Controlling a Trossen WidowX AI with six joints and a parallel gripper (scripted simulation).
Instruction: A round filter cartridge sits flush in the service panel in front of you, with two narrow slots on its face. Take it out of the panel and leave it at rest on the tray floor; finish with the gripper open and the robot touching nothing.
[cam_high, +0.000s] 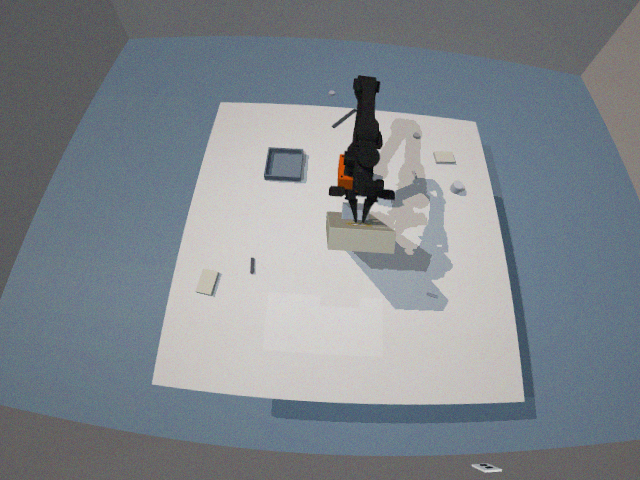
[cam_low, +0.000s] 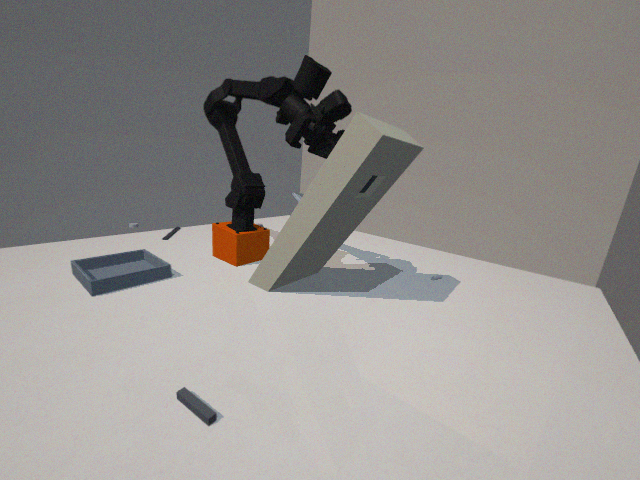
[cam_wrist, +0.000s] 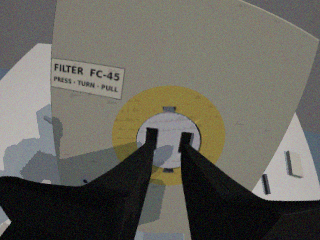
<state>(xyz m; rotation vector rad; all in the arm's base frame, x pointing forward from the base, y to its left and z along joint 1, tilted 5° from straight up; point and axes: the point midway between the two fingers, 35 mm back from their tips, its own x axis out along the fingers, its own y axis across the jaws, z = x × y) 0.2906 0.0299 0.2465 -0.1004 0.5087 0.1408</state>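
Note:
The round white filter cartridge (cam_wrist: 169, 122) sits in the tilted beige service panel (cam_high: 361, 240) (cam_low: 310, 201) (cam_wrist: 200, 55), inside a yellow ring. Its two dark slots stand side by side, roughly upright in the wrist view. My gripper (cam_high: 359, 222) (cam_wrist: 168, 148) is open a little, with nothing between its fingers. Each fingertip is at the lower end of one slot in the wrist view; whether the tips are inside the slots is not clear. In the exterior view the panel hides the fingertips. The blue-grey tray (cam_high: 284, 179) (cam_low: 131, 279) is empty.
The orange base (cam_high: 341, 173) (cam_low: 237, 249) stands between tray and panel. A dark bar (cam_high: 252, 265) (cam_low: 196, 406) (cam_wrist: 266, 184) and a pale block (cam_high: 207, 282) (cam_wrist: 295, 164) lie on the table. Another pale block (cam_high: 444, 157), a white knob (cam_high: 458, 186) and a dark rod (cam_high: 344, 118) lie farther back.

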